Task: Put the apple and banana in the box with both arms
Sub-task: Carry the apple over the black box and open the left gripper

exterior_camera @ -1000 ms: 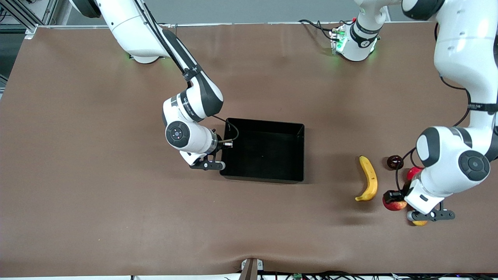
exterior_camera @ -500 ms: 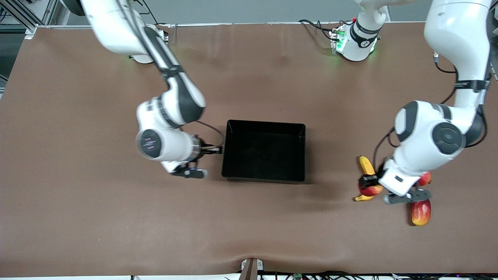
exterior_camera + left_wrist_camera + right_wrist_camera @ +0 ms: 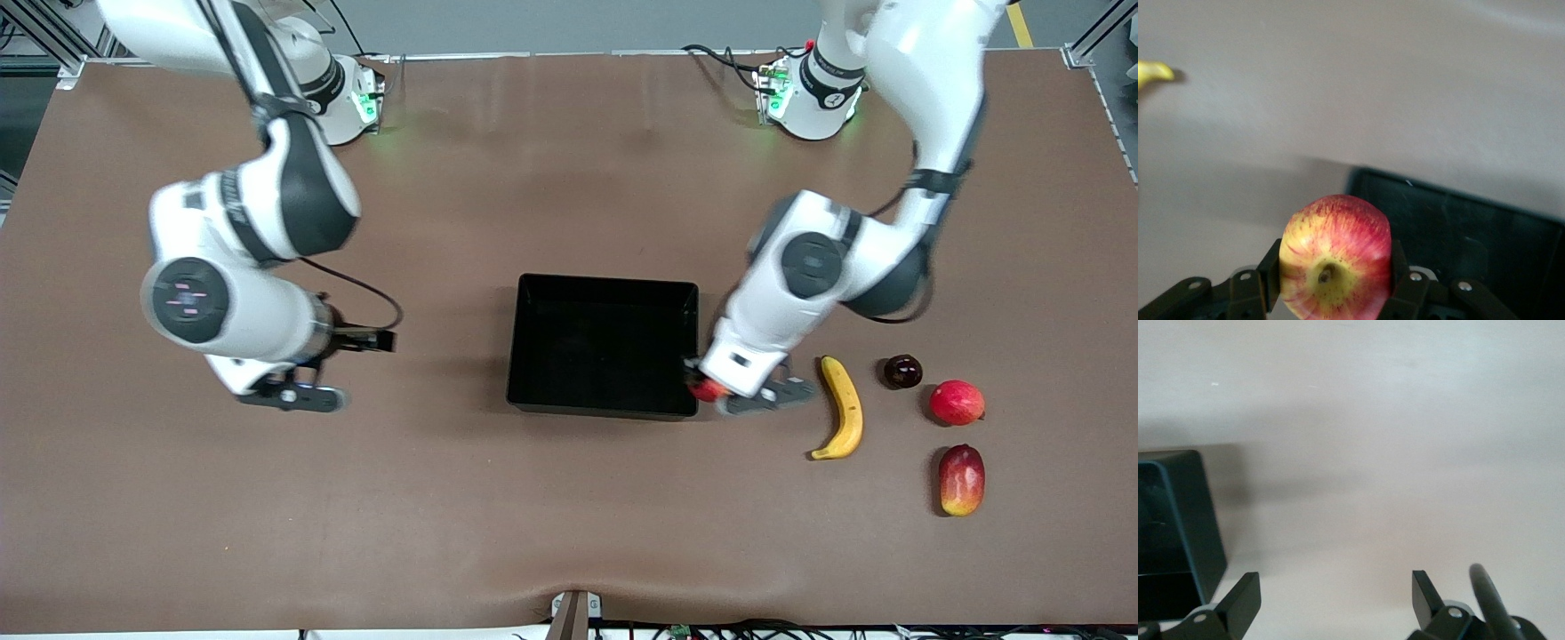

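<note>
My left claw [image 3: 711, 388] pinches the apple [image 3: 1336, 257], up over the box [image 3: 605, 404] wall at mid-desk. Release here risks a rim bounce. Banana [image 3: 843, 406] lies toward the left arm's edge. Right claw [image 3: 1335, 593] waits spread, empty.

The left gripper [image 3: 711, 388], closed on the apple [image 3: 707, 388], moves from the fruits at lower right of the frame to the lower right corner of the box [image 3: 605, 409]. The right gripper [image 3: 289, 391] moves away from the box, toward the left of the frame, with its fingers apart.
</note>
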`<action>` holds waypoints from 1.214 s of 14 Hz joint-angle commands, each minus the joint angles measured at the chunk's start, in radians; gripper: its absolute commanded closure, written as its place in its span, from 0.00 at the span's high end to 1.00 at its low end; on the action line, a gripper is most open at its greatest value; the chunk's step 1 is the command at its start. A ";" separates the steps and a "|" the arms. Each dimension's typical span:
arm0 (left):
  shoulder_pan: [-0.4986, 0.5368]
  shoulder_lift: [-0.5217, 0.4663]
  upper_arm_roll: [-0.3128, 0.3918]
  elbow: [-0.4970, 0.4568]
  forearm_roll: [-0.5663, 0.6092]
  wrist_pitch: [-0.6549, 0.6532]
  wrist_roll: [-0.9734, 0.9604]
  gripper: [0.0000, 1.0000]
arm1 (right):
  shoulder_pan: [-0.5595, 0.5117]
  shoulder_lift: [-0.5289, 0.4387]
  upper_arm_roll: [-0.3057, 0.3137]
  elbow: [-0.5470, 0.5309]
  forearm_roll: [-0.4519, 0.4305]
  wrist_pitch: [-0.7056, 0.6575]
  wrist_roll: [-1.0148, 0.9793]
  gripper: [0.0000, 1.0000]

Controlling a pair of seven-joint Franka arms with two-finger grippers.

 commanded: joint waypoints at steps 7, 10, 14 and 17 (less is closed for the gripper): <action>-0.146 0.115 0.005 -0.061 0.152 0.045 -0.232 0.00 | -0.229 -0.243 0.014 -0.023 -0.057 -0.224 -0.266 1.00; -0.170 0.150 0.005 -0.060 0.150 0.072 -0.286 0.00 | -0.252 -0.333 0.020 -0.116 -0.100 -0.202 -0.285 1.00; -0.164 0.149 0.005 -0.055 0.152 0.073 -0.280 1.00 | -0.291 -0.454 0.028 -0.253 -0.100 -0.161 -0.361 1.00; -0.150 0.060 0.007 -0.046 0.147 0.045 -0.281 1.00 | -0.337 -0.491 0.046 -0.320 -0.096 -0.104 -0.374 1.00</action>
